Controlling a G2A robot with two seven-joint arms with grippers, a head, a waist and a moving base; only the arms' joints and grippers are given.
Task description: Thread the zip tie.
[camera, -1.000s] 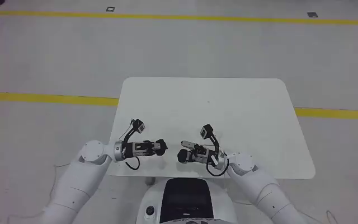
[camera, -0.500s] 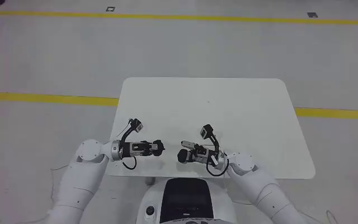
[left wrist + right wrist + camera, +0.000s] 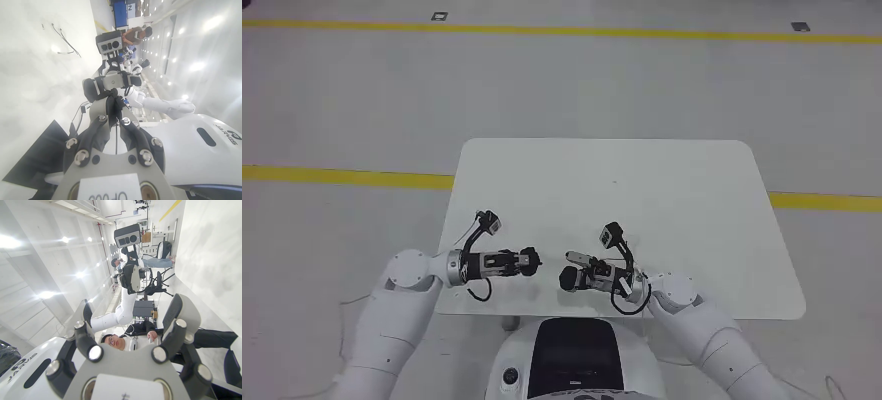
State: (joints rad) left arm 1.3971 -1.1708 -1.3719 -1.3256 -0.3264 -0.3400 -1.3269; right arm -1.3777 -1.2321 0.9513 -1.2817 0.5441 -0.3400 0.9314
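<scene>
In the left wrist view a thin black zip tie [image 3: 115, 132] runs straight between the fingers of my left gripper [image 3: 113, 96], which is shut on it. From above, my left gripper [image 3: 530, 262] hovers over the front edge of the white table [image 3: 642, 190] and points at my right gripper [image 3: 567, 277], a short gap away. My right gripper [image 3: 131, 303] is open with nothing between its fingers [image 3: 174, 308]. The top view is too coarse to show the tie.
Both arms sit close together at the table's near edge, with the robot's torso right behind them. A few thin dark strands [image 3: 66, 43] lie on the white surface beyond the left gripper. People sit in the room behind, away from the table.
My left gripper drew back a little from the right one, then returned to where it was a second ago. The right arm has kept still.
</scene>
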